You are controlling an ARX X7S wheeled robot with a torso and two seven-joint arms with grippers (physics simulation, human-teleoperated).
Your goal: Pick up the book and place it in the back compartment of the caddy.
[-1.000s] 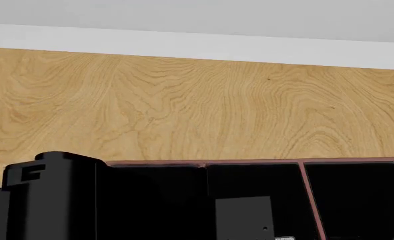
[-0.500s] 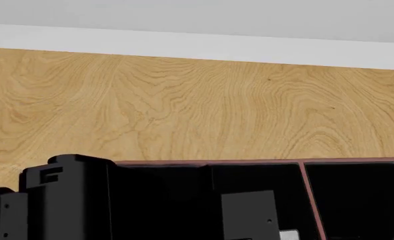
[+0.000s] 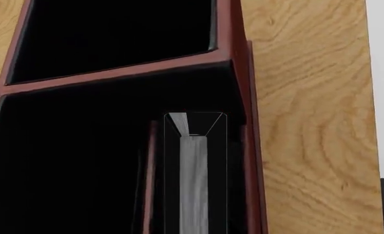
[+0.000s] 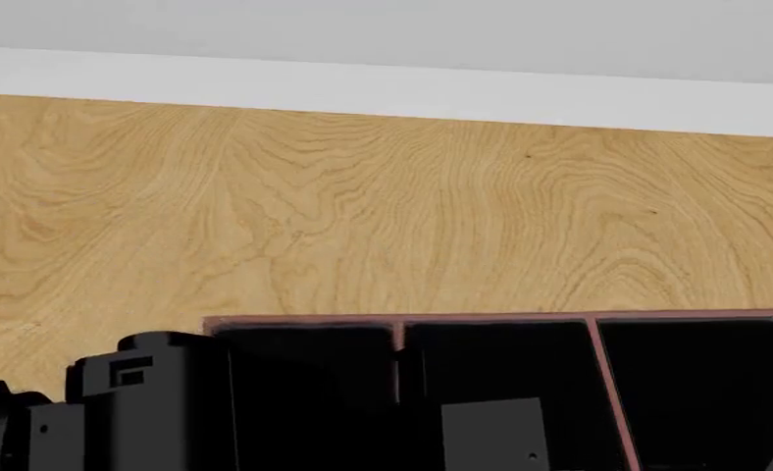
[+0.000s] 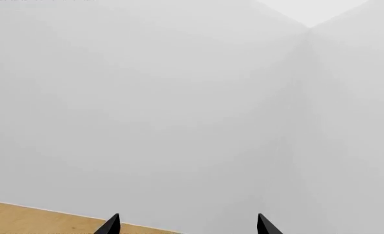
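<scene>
The right gripper is shown by two black, pointed fingertips, set wide apart with nothing held or touched between them; behind them only a plain pale wall and a strip of table are seen. The left gripper's fingers cannot be made out against the black interior in the left wrist view, so its opening and its hold cannot be told. One blocky black left arm is seen at the near left of the head view. One book is shown edge-on: a narrow band of white-grey, finely streaked page edges is flanked by black covers. It is stood upright inside a caddy cell, just beside the outer rim wall; whether it rests on the floor cannot be told. One caddy is present, rectangular, matt black inside, with thin reddish-brown rim and dividers. Three cells are seen in the left wrist view and three along the far rim in the head view. The caddy is set on one table of light wood with swirling grain.
</scene>
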